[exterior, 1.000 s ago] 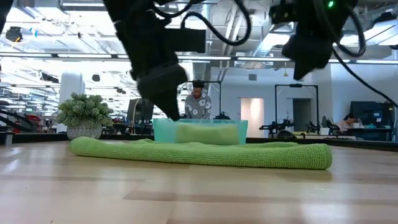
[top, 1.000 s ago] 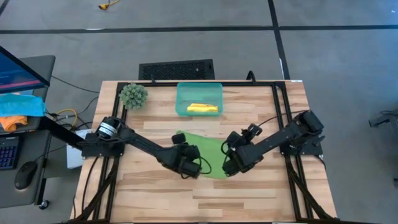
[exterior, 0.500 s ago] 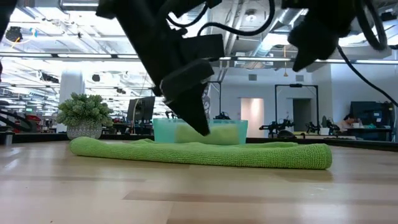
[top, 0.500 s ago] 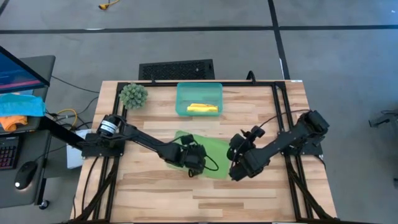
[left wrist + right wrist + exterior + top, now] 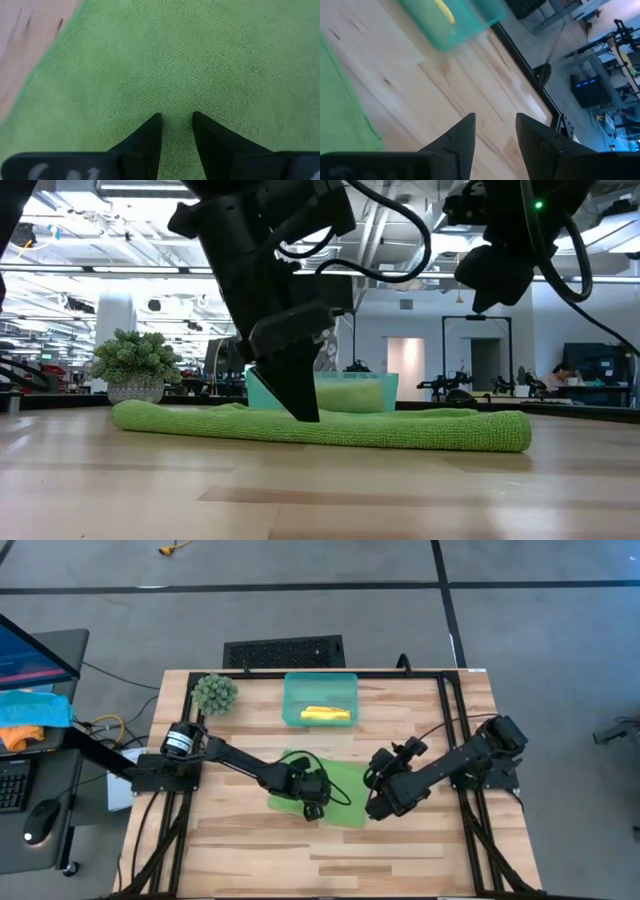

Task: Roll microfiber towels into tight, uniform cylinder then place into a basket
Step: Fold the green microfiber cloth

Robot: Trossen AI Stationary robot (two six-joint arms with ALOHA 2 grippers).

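The lime green towel (image 5: 340, 788) lies flat on the table's middle; in the low view (image 5: 400, 428) it shows as a long low strip. My left gripper (image 5: 312, 804) stands on it, fingers pointing down and a little apart (image 5: 176, 120). My right gripper (image 5: 374, 808) hovers open and empty above the towel's right edge, well off the table (image 5: 492, 280). The teal basket (image 5: 320, 690) stands at the far middle with the rolled yellow towel (image 5: 326, 715) lying in it. The right wrist view shows the basket (image 5: 427, 30) and the green towel's edge (image 5: 340, 115). My left gripper's fingertips (image 5: 304, 414) rest on the green towel's top face (image 5: 176, 100), near its middle. They come from above, pointing down at a slight slant. No cloth is gathered between the fingers. The towel lies flat on the table.
A fuzzy green plant (image 5: 214, 693) stands at the far left corner, also in the low view (image 5: 135, 365). A black frame rail (image 5: 445, 730) runs along the table's right side. Bare wood (image 5: 330, 850) lies in front of the towel.
My left gripper has come down onto the green towel, shifting a little toward the table's right. The towel lies as before.
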